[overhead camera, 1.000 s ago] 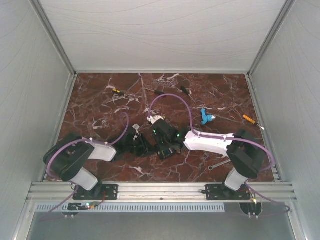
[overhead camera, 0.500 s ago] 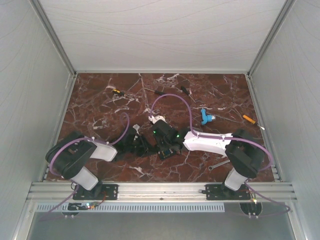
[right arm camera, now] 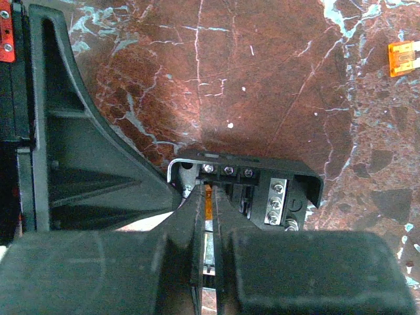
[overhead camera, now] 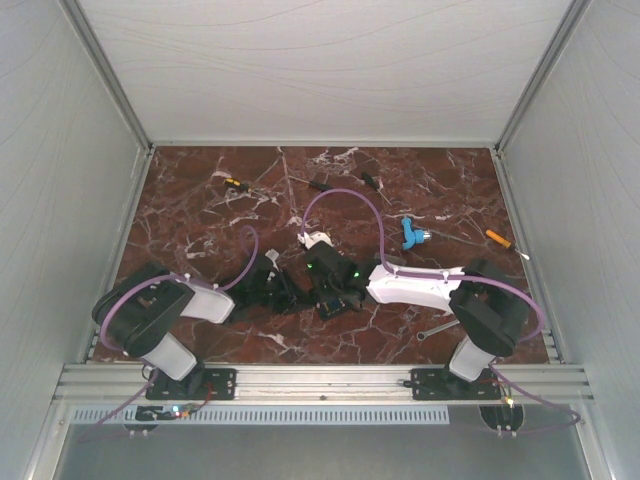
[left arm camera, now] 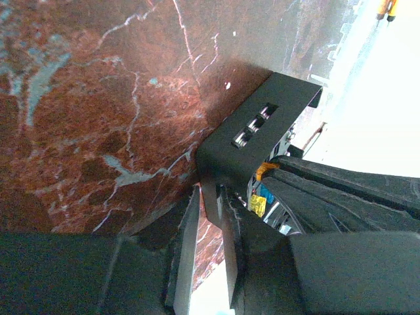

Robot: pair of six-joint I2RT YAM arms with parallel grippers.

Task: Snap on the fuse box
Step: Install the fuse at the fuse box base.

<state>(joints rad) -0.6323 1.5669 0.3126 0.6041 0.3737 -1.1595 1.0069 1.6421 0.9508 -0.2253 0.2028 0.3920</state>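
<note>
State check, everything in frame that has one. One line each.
fuse box, on the table, fuses inside, no lid made out on it.
left tool, shut on the fuse box wall.
right tool, shut, tips at the box's open side.
loose orange fuse, lying on the table, apart from the box.
blue piece, lying on the table, untouched.

A dark red marble tabletop [overhead camera: 200, 210] veined in white sits inside a booth. Pale grey panels close it in: a back wall [overhead camera: 320, 70], a left wall [overhead camera: 55, 220] and a right wall [overhead camera: 590, 220]. An aluminium rail [overhead camera: 320, 378] borders the near edge. The light is soft and even.
</note>
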